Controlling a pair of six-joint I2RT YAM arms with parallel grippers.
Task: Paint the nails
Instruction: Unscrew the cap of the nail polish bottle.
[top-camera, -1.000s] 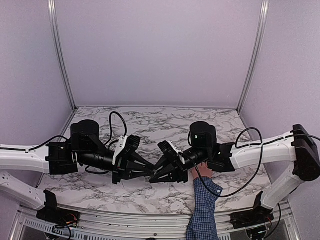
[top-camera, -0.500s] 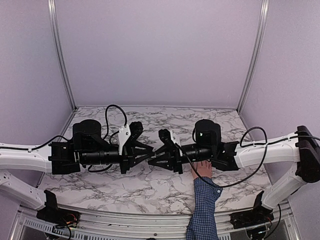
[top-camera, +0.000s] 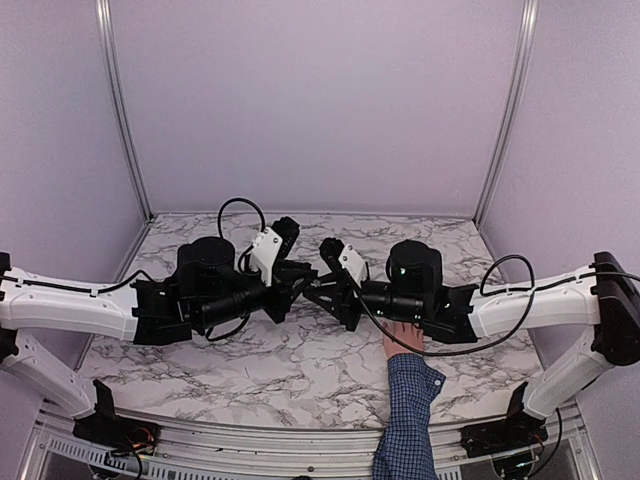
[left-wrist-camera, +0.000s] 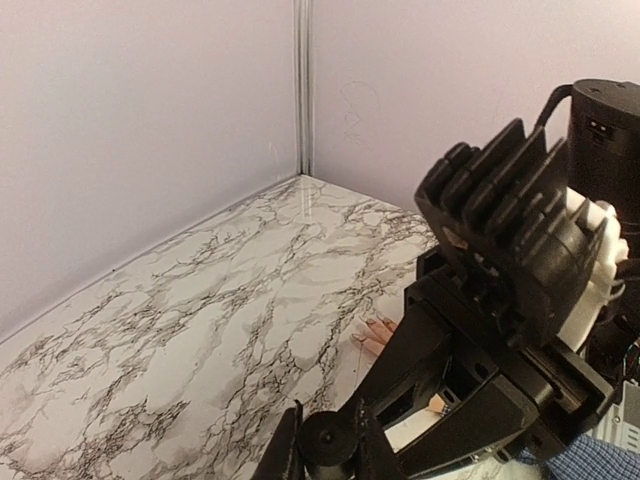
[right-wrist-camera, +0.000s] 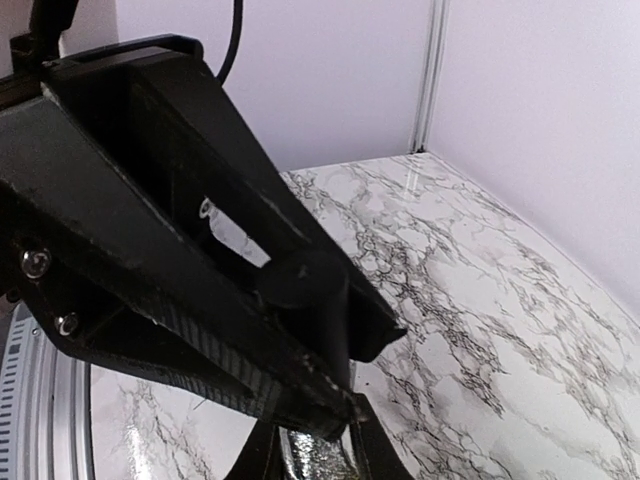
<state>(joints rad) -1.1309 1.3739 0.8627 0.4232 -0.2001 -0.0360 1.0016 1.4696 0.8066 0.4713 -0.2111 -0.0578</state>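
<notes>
over the white marble-veined table (top-camera: 300, 370) the two arms meet tip to tip. the right pincer (right-wrist-camera: 312, 452) is pinching a small glittery grey bottle (right-wrist-camera: 318, 464), and the left pincer (left-wrist-camera: 325, 454) is pressed together around its dark round cap (right-wrist-camera: 305, 288). the nails (left-wrist-camera: 380, 326) are on a pale hand (top-camera: 403, 340) in a blue checked sleeve (top-camera: 405, 420), lying flat on the table partly under the right arm.
</notes>
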